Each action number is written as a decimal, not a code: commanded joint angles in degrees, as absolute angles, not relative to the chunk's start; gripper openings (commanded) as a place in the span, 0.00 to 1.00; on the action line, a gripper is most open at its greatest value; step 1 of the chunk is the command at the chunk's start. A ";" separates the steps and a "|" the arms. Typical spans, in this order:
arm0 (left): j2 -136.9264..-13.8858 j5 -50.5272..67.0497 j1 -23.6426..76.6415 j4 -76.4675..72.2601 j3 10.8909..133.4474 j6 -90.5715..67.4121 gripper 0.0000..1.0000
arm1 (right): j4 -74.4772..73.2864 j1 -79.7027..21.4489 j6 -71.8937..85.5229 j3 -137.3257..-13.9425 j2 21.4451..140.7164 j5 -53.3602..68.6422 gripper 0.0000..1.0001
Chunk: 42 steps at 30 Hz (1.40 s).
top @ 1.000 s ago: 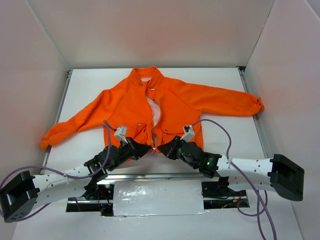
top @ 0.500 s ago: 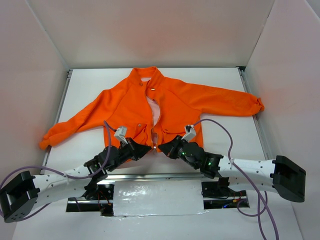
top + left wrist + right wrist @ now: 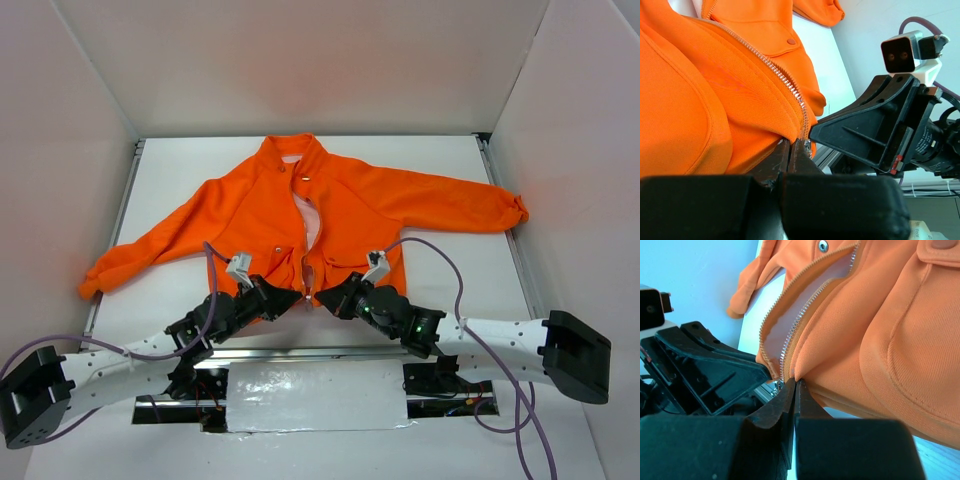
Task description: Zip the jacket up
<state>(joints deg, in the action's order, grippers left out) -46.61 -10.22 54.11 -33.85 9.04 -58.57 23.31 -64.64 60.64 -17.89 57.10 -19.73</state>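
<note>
The orange jacket (image 3: 330, 205) lies flat on the white table, collar at the far side, sleeves spread out. Its pale zipper (image 3: 310, 235) is open along the middle, showing pale lining. My left gripper (image 3: 295, 298) is shut on the jacket's bottom hem just left of the zipper; in the left wrist view its jaws (image 3: 790, 147) pinch orange fabric beside the zipper teeth (image 3: 782, 80). My right gripper (image 3: 325, 298) is shut on the hem just right of the zipper; in the right wrist view the jaws (image 3: 796, 382) pinch a fold of fabric next to the zipper teeth (image 3: 800, 320). The two grippers nearly touch.
White walls enclose the table on three sides. A metal rail (image 3: 300, 352) and a taped white panel (image 3: 315, 395) run along the near edge between the arm bases. The right sleeve cuff (image 3: 515, 210) reaches the right wall. Purple cables (image 3: 450, 270) loop above both arms.
Both grippers have stayed at the zipper's bottom end. The left arm has barely moved. The jacket has not visibly moved.
</note>
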 commanded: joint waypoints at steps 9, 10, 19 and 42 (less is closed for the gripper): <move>-45.88 -9.84 54.49 -36.83 9.67 -57.57 0.00 | 29.88 -65.39 58.62 -17.05 57.04 -18.46 0.00; -45.97 -9.76 54.41 -37.00 9.67 -57.57 0.00 | 29.62 -65.39 58.54 -17.14 57.04 -18.46 0.00; -47.20 -8.35 54.41 -38.76 9.58 -58.10 0.00 | 28.48 -65.39 58.18 -17.84 57.13 -18.90 0.00; -49.31 -7.30 54.41 -40.25 10.28 -58.01 0.00 | 26.81 -65.30 57.83 -18.54 56.95 -19.60 0.00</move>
<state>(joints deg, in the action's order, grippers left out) -49.12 -8.88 54.11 -35.14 9.04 -58.61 24.56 -64.64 58.61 -17.23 57.45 -18.85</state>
